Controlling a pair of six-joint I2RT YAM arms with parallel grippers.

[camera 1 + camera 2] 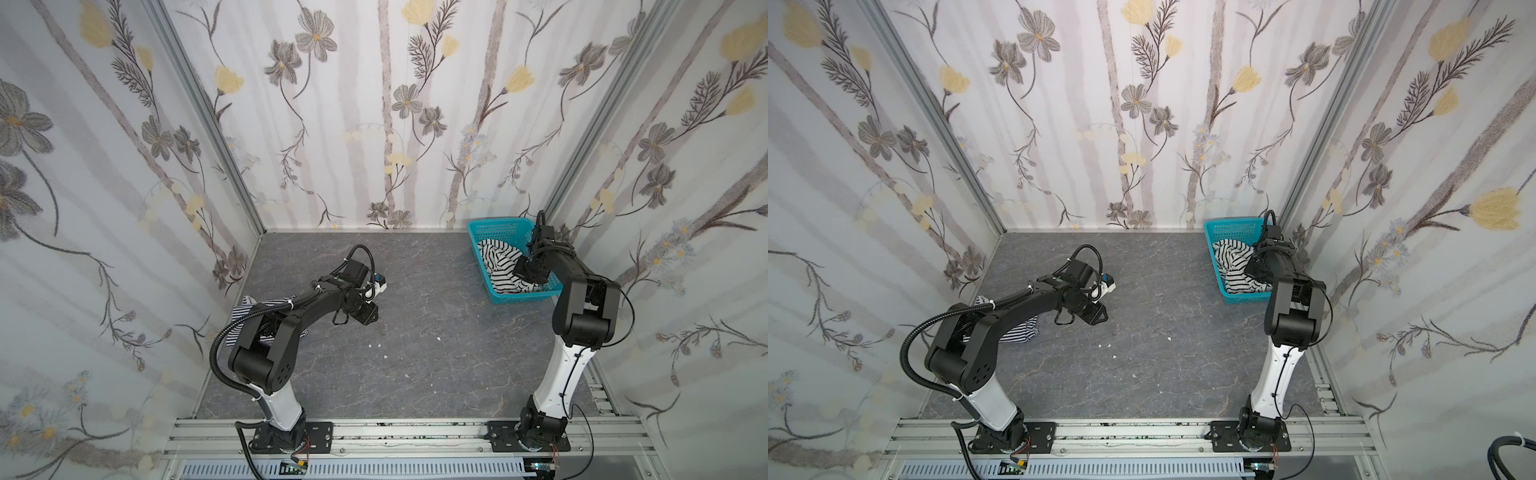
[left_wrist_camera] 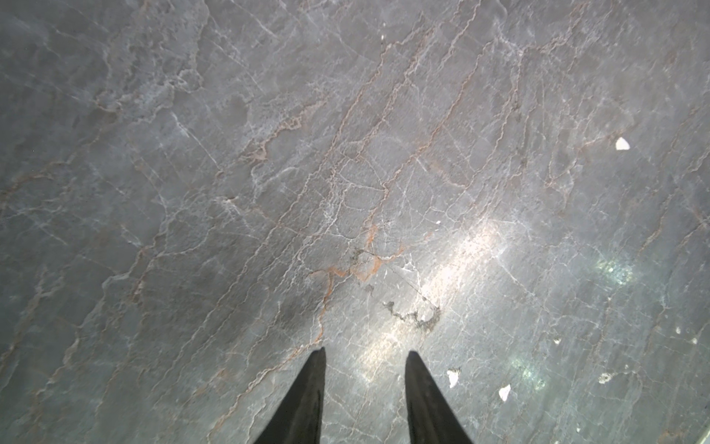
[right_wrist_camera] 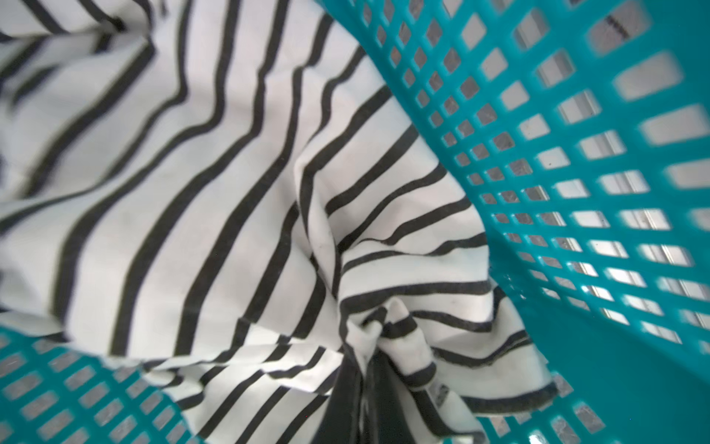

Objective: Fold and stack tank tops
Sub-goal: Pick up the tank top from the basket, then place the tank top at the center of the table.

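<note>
Grey marbled table (image 1: 415, 353), floral walls (image 1: 374, 124), wide open middle; basket (image 1: 494, 230) in far right corner holds wide-striped top (image 3: 192, 192), right gripper (image 3: 367, 365) clamped on its fold; left gripper (image 2: 365, 351) parted over bare table; fine-striped top (image 1: 1021, 330) crumpled by left edge.

Floral walls (image 1: 374, 104), grey floor (image 1: 415, 365) (marble-veined)

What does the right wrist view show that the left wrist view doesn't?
Right wrist only: the wide-striped tank top crumpled in the teal basket, with a bunch of it pinched in the shut right hand. Left wrist only: the bare grey table with white flecks, and the left hand open, holding nothing. Both: the black fingers of that arm's own hand. Nothing else is shared.
</note>
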